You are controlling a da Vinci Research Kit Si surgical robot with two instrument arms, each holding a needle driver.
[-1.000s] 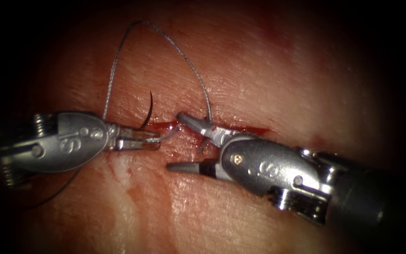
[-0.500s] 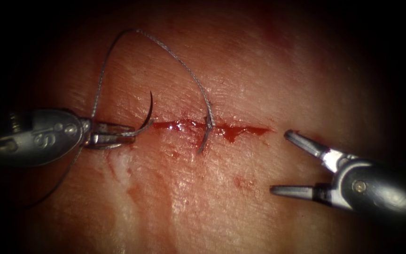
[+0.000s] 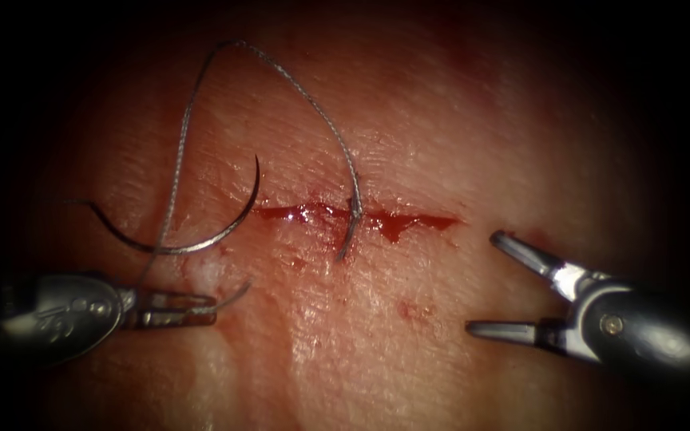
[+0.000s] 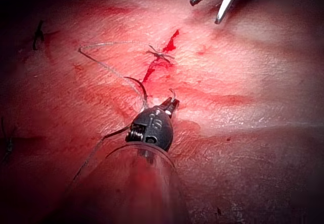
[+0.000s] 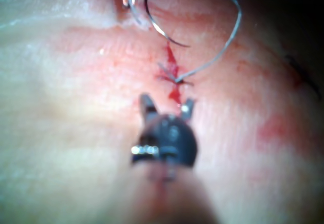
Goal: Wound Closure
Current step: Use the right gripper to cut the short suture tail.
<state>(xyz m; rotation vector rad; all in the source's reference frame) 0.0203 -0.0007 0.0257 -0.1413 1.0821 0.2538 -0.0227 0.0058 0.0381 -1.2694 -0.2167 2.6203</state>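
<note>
In the endoscope view, the left tool (image 3: 216,310) is seen at about 8 o'clock, well to the left of the cut (image 3: 361,215). Its jaws are nearly closed, and a short, pale curved strand, taken to be thread (image 3: 313,104), is pinched at their tips. The needle is not held by it. The right tool (image 3: 482,281) is placed at about 4 o'clock, beyond the right end of the cut, with its jaws spread wide and nothing between them.

The needle (image 3: 201,243) is held by neither tool. It is laid on the tissue (image 3: 441,120) just left of the cut's left end, at about 9 o'clock, with its curve open upward and one end raised toward 12 o'clock. No part of it is buried.

The thread is passed across the middle of the cut as a stitch. From there it is looped high toward 11 o'clock and brought down over the needle toward the left tool. Red fluid (image 3: 393,223) is pooled along the cut.

In the right wrist view the open jaws of the right tool (image 5: 167,103) are shown just short of the stitch.
</note>
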